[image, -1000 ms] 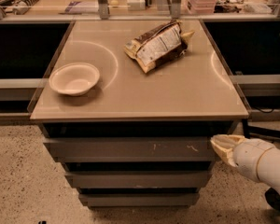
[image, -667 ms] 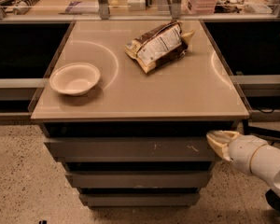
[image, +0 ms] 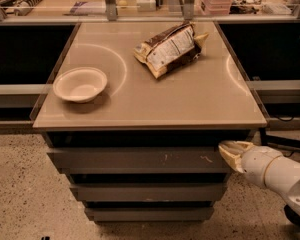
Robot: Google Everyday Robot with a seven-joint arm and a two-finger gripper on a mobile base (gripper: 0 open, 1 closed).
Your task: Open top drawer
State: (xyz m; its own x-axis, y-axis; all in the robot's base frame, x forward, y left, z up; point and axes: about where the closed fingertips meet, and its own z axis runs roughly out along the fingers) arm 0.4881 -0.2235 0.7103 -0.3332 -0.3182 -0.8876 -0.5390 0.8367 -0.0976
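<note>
Jaws, tapered cream, sit beside the flat grey top drawer [image: 135, 160].

Tabletop [image: 190, 101] with bowl [image: 80, 84], snack bag [image: 170, 49]

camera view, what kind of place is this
Probably a robotics lab: a counter over grey drawers, holding a bowl and snack bag. The end effector sits at the right end of the top drawer.
</note>
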